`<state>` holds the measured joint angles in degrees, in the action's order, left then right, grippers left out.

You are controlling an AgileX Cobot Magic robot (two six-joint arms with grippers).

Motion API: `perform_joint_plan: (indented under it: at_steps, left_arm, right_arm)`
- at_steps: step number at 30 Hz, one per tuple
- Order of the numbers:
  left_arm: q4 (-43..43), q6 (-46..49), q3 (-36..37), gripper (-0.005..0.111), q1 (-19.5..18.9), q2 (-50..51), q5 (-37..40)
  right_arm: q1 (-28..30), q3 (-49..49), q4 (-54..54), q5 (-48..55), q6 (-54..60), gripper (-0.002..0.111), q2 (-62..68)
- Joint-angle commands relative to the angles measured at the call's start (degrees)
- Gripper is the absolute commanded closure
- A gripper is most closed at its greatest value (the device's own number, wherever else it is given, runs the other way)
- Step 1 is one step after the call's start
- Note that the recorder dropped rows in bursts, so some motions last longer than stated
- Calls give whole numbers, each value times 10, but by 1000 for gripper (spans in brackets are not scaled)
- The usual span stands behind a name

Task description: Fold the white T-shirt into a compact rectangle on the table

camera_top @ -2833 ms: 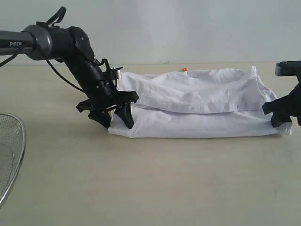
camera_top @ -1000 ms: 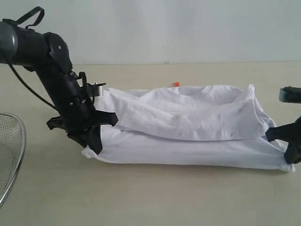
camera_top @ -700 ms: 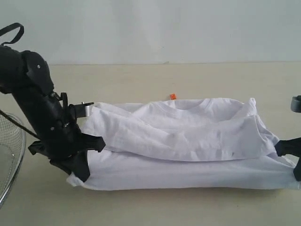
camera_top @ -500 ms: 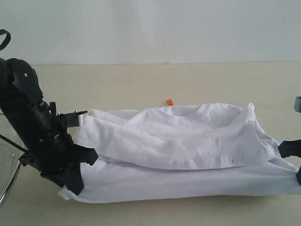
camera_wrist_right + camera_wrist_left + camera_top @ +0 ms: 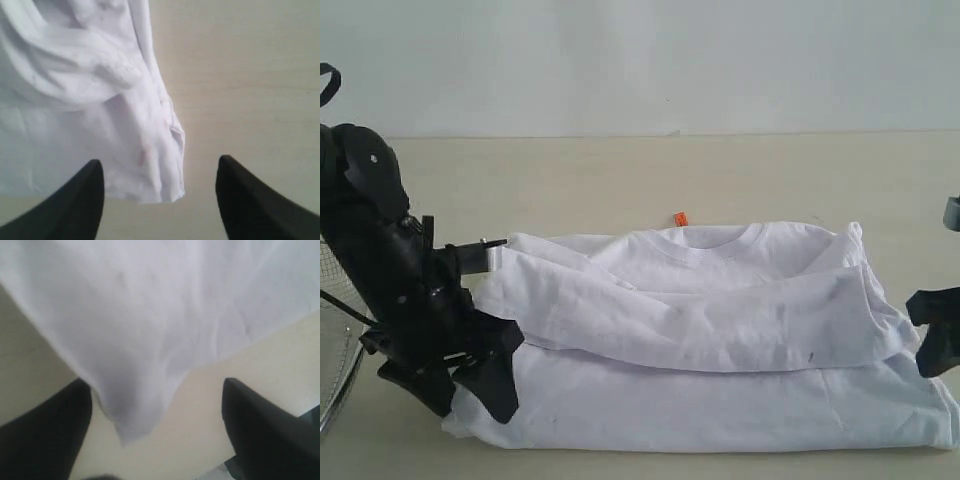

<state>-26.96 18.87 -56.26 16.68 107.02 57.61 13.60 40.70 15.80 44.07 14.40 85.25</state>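
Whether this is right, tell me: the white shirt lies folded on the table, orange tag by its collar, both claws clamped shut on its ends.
Wrong on the claws: the left claw and right claw are open, as the wrist views show. The shirt does lie folded on the table, orange tag by its collar.

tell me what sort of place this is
Probably a robotics lab or test bench: a black robot arm at a bare beige table, a plain white wall, one white T-shirt laid out.
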Motion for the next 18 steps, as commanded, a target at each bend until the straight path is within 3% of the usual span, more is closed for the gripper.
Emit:
perform_joint_plan:
  at_steps: [1, 8, 18]
  left_arm:
    - [-6, 6, -32, 36, -1, -18, 23]
    - [-6, 2, -87, 36, -1, -30, 15]
    - [-9, 0, -92, 36, -1, -30, -7]
  right_arm:
    - [0, 1, 55, -47, 61, 58, -7]
    - [0, 1, 73, -117, 98, 58, -5]
    - [-9, 0, 124, -124, 162, 58, 35]
